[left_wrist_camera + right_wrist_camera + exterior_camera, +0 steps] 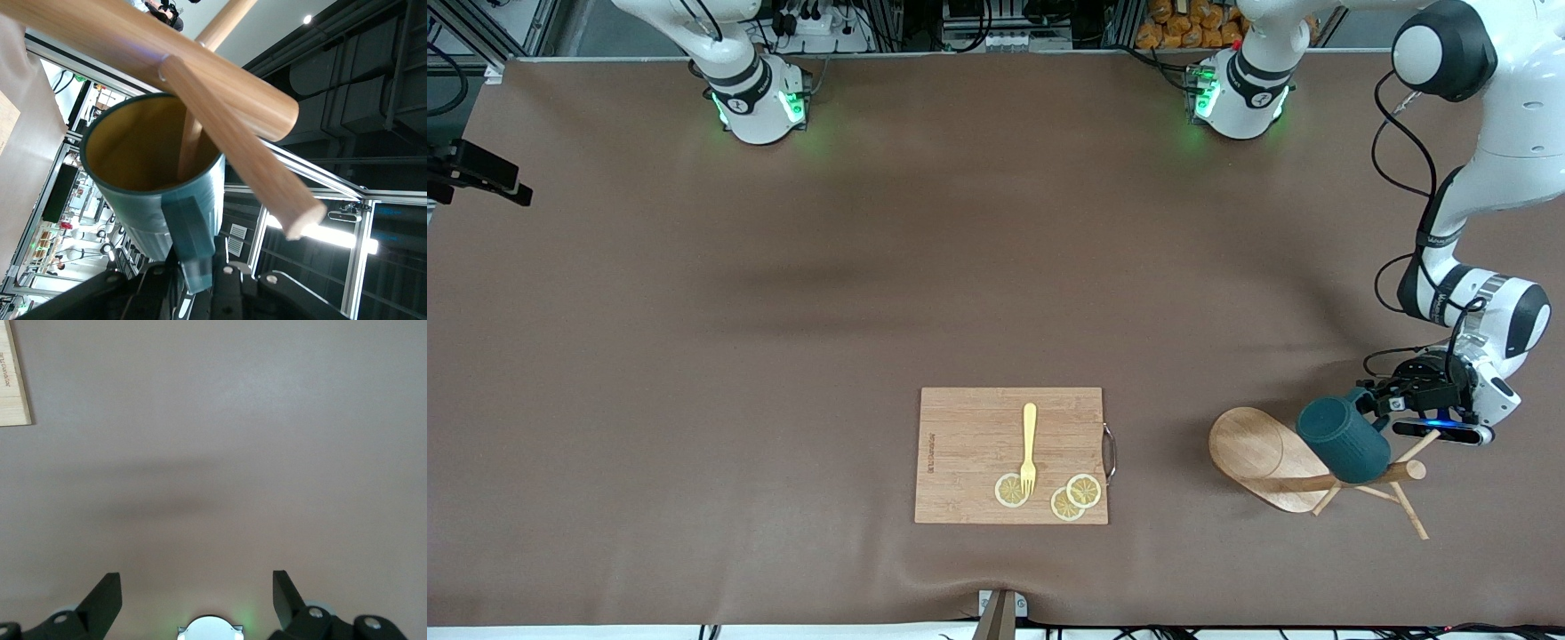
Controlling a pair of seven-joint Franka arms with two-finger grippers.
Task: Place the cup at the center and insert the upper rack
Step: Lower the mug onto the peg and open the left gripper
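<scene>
Left tool [1371, 402] gripping cup [1344, 439] by its handle at the upper rack [1303, 467].
Cup looking rigid, breakable; handle giving surest hold. Right tool [197, 597] is waiting open over bare surface [783, 356].

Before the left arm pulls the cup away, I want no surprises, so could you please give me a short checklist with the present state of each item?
1. Left gripper shut on the handle of the dark teal ribbed cup: ok.
2. Cup free of the light wooden mug tree: not ok; a peg still reaches inside it.
3. Mug tree upright: ok; it stands on its base at the left arm's end.
4. Middle of the brown table free for the cup: ok.
5. Right gripper open and waiting over bare table: ok.
6. Rectangular wooden cutting board out of the way: ok.
</scene>
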